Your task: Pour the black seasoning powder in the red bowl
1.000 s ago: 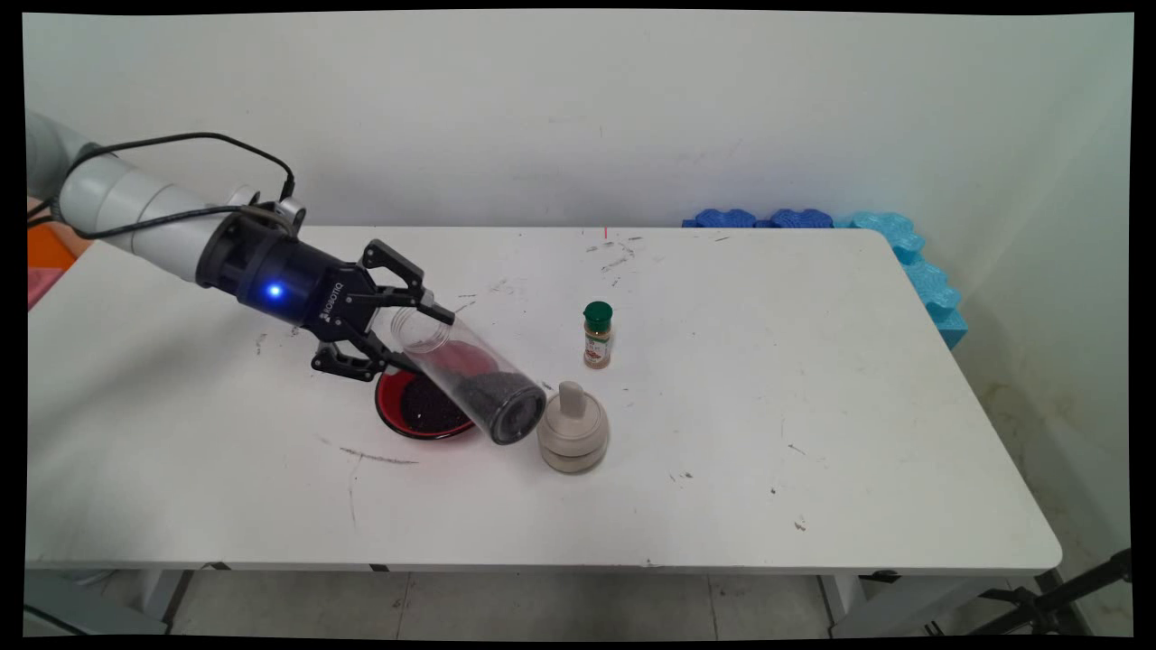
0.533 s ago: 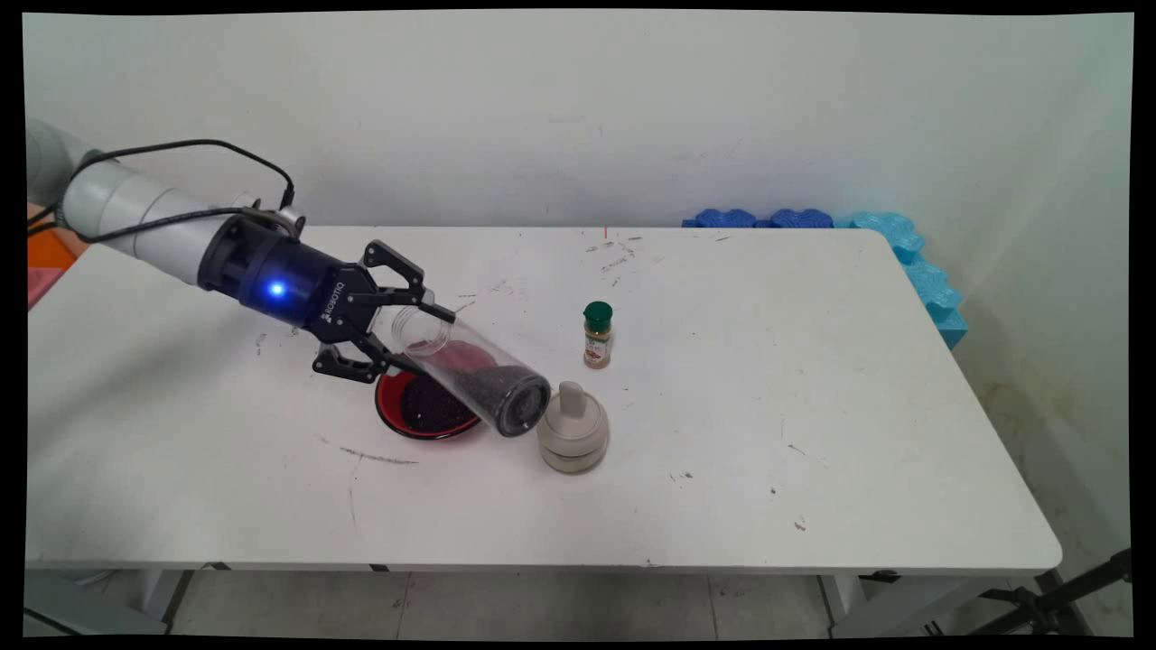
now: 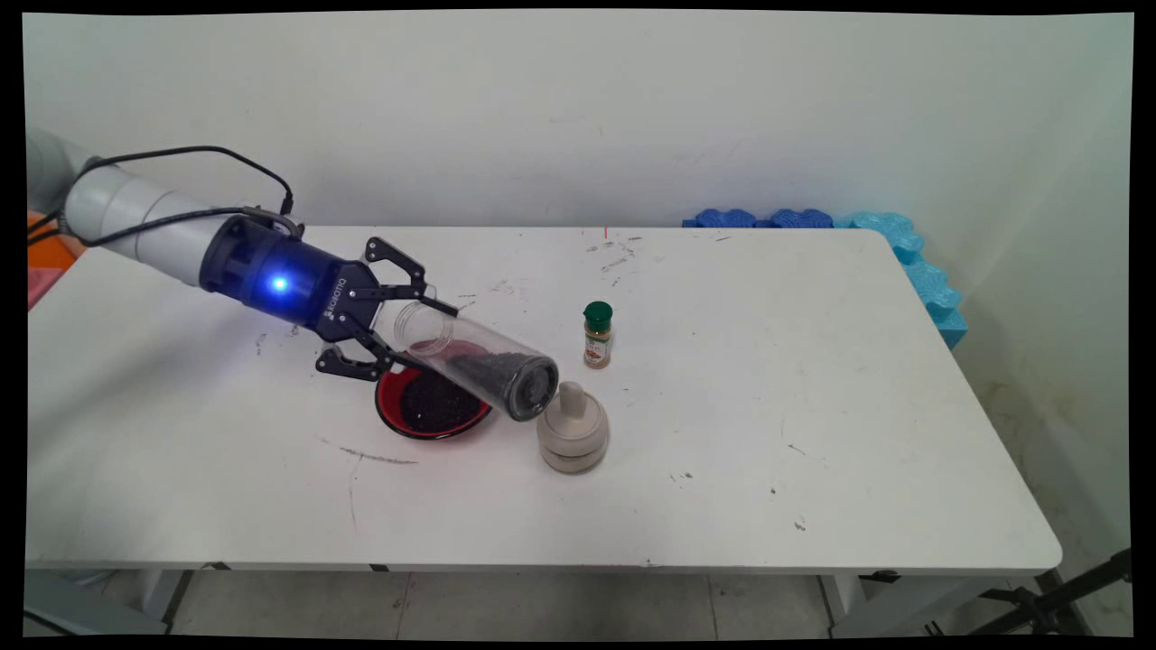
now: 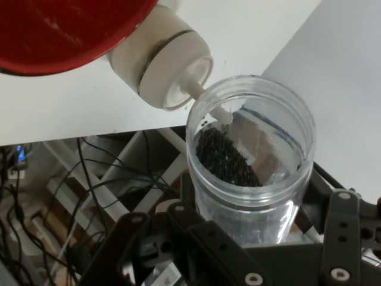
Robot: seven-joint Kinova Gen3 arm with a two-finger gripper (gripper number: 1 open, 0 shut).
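Observation:
My gripper is shut on the neck of a clear plastic jar holding black seeds. The jar lies tilted, open mouth up by my fingers, closed base lower to the right, with the seeds gathered at the base. It hangs over a red bowl that holds a pile of black seeds. In the hand view I look into the jar's mouth, with the gripper clamped around it, the bowl at the upper left and a beige knobbed lid just past the jar.
The beige lid stands on the table right of the bowl, close under the jar's base. A small spice bottle with a green cap stands behind it. Blue foam pieces line the table's far right corner.
The jar's base end has risen and moved slightly right, so the jar lies less steeply. The gripper has stayed at about the same height. Bowl, lid and spice bottle have not moved.

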